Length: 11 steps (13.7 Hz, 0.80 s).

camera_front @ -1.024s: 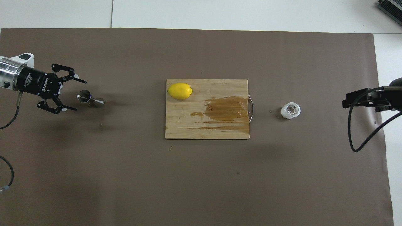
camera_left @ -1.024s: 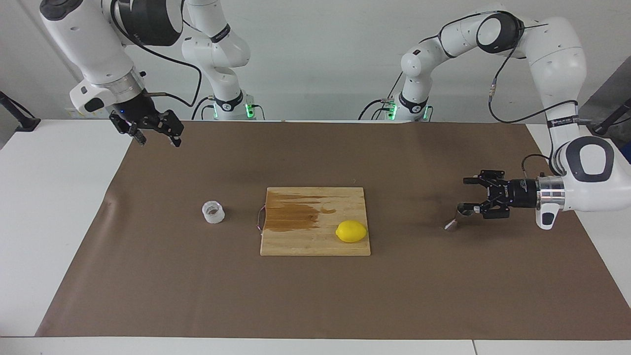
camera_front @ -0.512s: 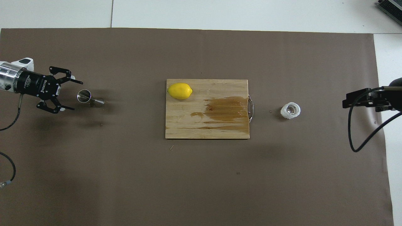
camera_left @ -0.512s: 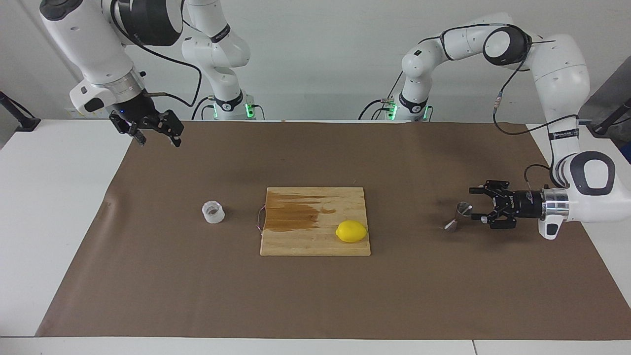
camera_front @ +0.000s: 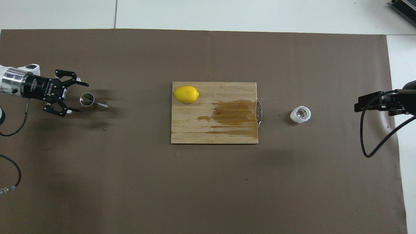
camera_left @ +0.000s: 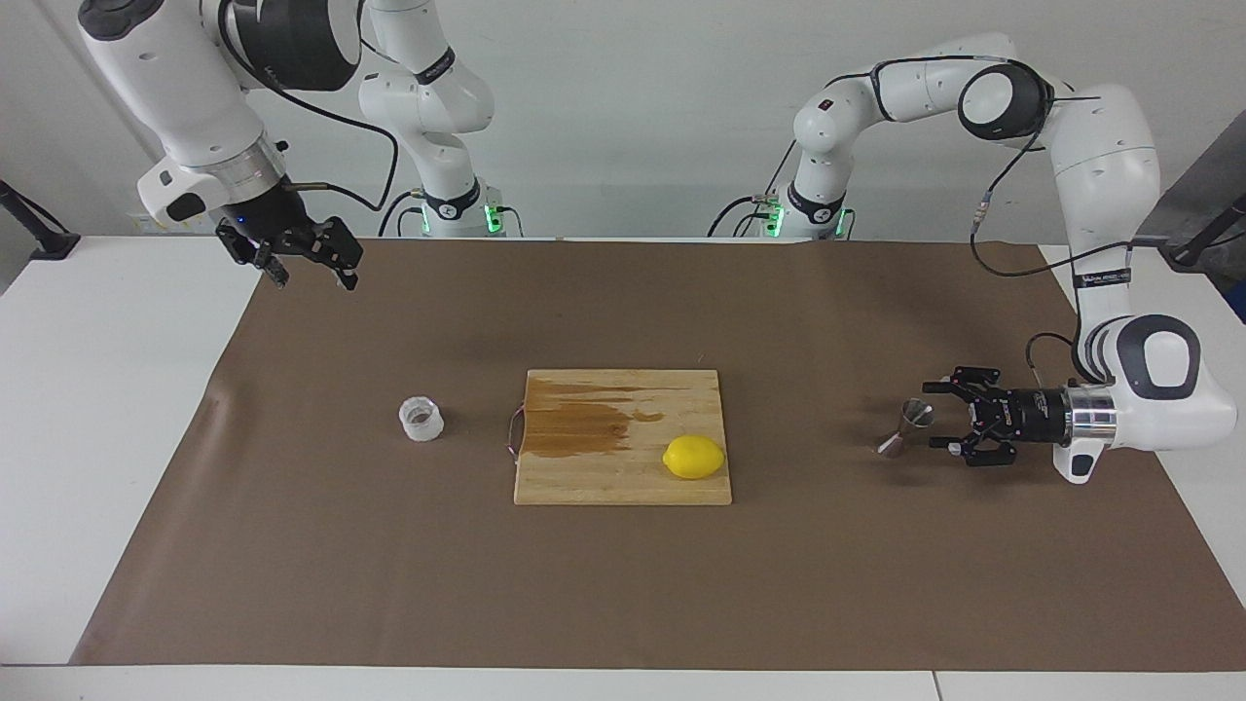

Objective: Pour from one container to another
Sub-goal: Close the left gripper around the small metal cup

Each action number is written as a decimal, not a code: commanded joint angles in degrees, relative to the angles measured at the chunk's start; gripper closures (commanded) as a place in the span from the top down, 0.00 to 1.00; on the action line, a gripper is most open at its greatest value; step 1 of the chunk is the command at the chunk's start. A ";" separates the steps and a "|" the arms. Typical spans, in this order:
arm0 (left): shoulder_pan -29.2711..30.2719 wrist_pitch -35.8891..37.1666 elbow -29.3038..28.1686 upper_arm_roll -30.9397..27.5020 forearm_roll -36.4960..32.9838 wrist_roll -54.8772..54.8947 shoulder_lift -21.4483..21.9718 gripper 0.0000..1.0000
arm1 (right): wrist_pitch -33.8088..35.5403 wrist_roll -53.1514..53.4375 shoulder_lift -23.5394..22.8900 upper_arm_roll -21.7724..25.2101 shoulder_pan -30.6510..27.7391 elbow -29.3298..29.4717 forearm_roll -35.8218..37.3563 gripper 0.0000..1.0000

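- jigger [camera_left: 905,426] stands upright on the brown mat at the left arm's end of the table [camera_left: 117,409], its open mouth turned up.
- left gripper sits low, level with the jigger, fingers spread wide and holding nothing; the tips reach either side of the jigger's rim, and i can't tell whether they touch it yet.
- white plastic cup [camera_left: 421,420] stands upright on the mat toward the right arm's end, beside the cutting board's [camera_left: 623,436] handle, well apart from the jigger; its inside looks greyish.
- right gripper [camera_left: 304,263] hangs over the mat's edge near its own base, waiting; its fingers look parted and empty.
- lemon [camera_left: 694,457] rests on the board, beside a dark wet stain.
- handling, as i judge it: the jigger is light, stiff and slick steel, and standing up it could tip or skid when pinched. the narrow waist looks the safest hold, since the cone walls would squeeze it out of the fingers.
- the cup seems light and thin-walled; a firm pinch could buckle it, so a gentle hold across the ridged sides, kept level until pouring.
- the jigger must stay upright before anything gets poured.
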<state>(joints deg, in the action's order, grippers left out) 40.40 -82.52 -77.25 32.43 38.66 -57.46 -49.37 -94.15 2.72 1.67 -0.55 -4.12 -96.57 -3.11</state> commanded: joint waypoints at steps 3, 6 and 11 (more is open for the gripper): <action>2.22 -0.45 -2.02 1.75 0.89 -0.81 -2.13 1.00 | 0.37 -0.35 1.24 -0.94 -1.15 -1.16 -0.31 1.00; 2.67 -0.36 -2.64 2.20 0.89 -1.16 -2.31 1.00 | 0.37 -0.35 1.24 -0.94 -1.15 -1.16 -0.31 1.00; 3.02 -0.36 -4.13 2.28 1.24 -0.64 -2.57 1.00 | 0.37 -0.35 1.24 -0.94 -1.15 -1.16 -0.31 1.00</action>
<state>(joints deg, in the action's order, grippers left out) 42.18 -82.51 -80.16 33.59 39.13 -57.59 -51.68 -94.15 2.72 1.67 -0.55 -4.12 -96.57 -3.11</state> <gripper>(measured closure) 0.000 0.000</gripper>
